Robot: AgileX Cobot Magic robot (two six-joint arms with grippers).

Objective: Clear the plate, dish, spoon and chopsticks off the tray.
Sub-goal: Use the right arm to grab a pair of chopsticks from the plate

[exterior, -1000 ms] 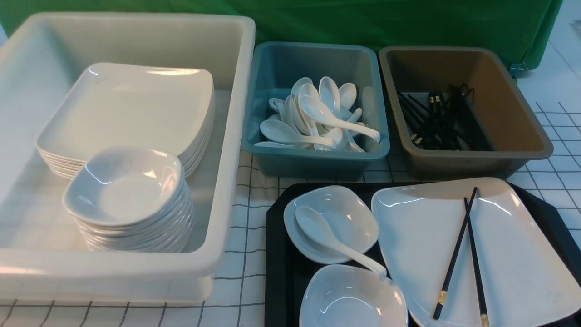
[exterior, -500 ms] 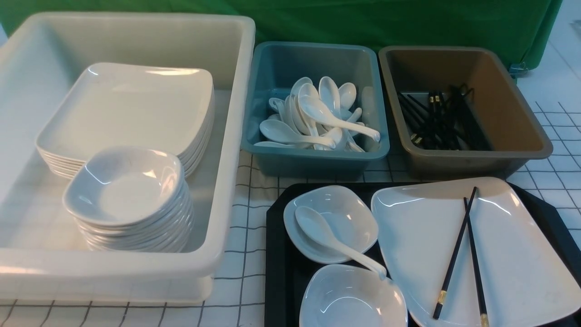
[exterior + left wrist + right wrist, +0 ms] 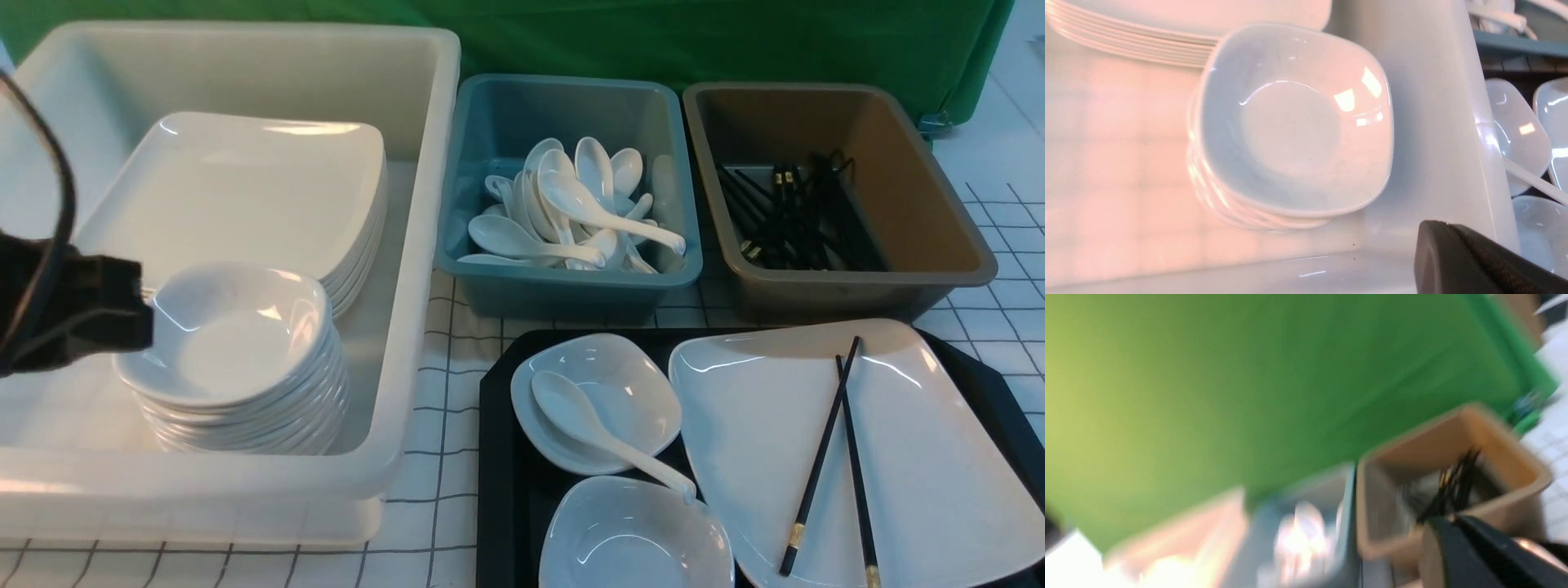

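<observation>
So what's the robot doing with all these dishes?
It is clearing the black tray, but nothing is picked up yet. The big plate with the chopsticks on it, a small dish with the spoon in it, and another small dish all sit on the tray. The left hand hovers shut and empty near the stack of dishes in the white bin. The right hand is shut too.

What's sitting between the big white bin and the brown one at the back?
A teal bin of white spoons stands between the white bin and the brown bin, seen in the front view.
</observation>
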